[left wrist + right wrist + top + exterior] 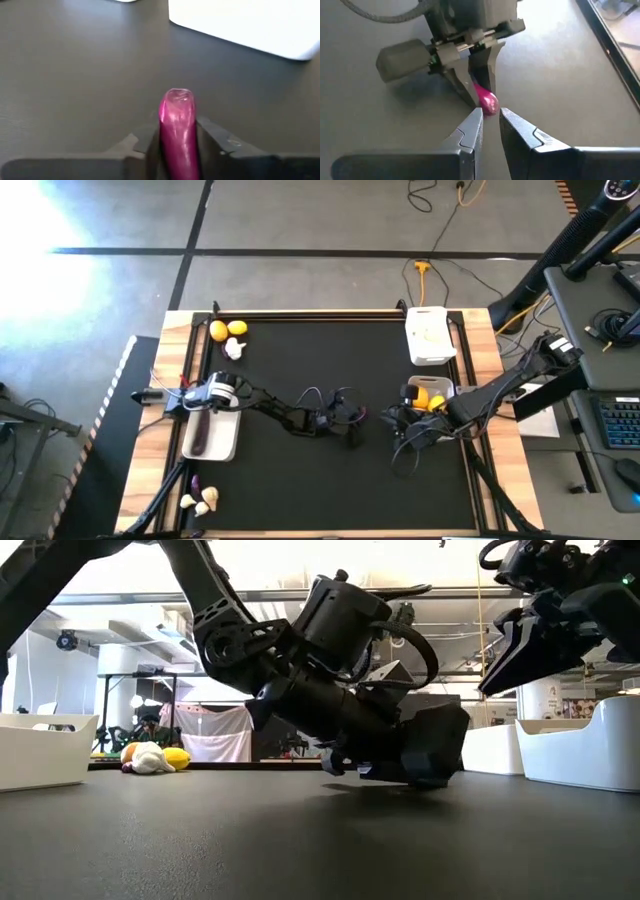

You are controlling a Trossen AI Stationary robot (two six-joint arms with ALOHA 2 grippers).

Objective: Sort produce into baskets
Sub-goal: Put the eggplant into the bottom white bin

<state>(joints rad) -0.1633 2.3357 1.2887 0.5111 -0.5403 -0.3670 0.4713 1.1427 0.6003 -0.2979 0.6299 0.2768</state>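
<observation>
Left gripper pinching a slim magenta-purple piece low over the middle of the black table.

Its two fingers press against both sides of the piece, whose rounded tip sticks out past them, just above the mat. The right gripper hangs above and to the right of it, its fingers nearly pressed together with only a narrow gap, holding nothing, clear of the piece's end. Toward the right edge, one white basket holds oranges and a lemon, with another basket behind it near the far right corner. A third basket at the left edge holds a long dark purple piece. An orange, a lemon and a garlic bulb lie loose by the far left corner; more garlic lies at the near left corner.
</observation>
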